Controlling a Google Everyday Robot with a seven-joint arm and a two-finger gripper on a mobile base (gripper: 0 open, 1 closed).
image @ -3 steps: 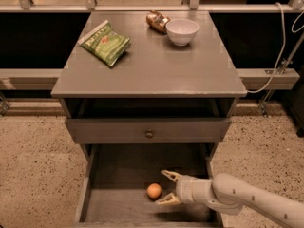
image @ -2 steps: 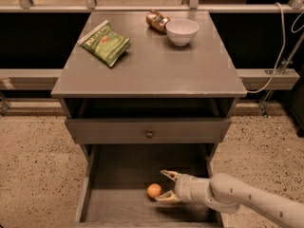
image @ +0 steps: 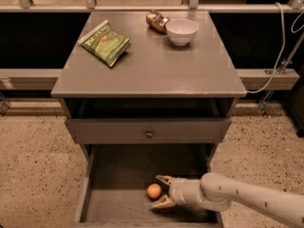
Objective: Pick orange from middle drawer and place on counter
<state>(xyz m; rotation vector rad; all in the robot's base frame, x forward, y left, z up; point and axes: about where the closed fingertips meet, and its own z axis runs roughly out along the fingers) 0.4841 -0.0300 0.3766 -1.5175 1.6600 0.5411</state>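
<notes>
Hand [image: 157,192] with fingers spread around orange [image: 153,191] in middle drawer [image: 116,208]

Print on the green packet [image: 105,42] cannot be read

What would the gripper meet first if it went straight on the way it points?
Probably the small round orange fruit, just ahead of the open gripper inside the grey wooden drawer.

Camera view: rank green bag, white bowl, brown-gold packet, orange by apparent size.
1. green bag
2. white bowl
3. brown-gold packet
4. orange, clearly smallest
The gripper is in the middle drawer, fingers open on either side of the orange.
</notes>
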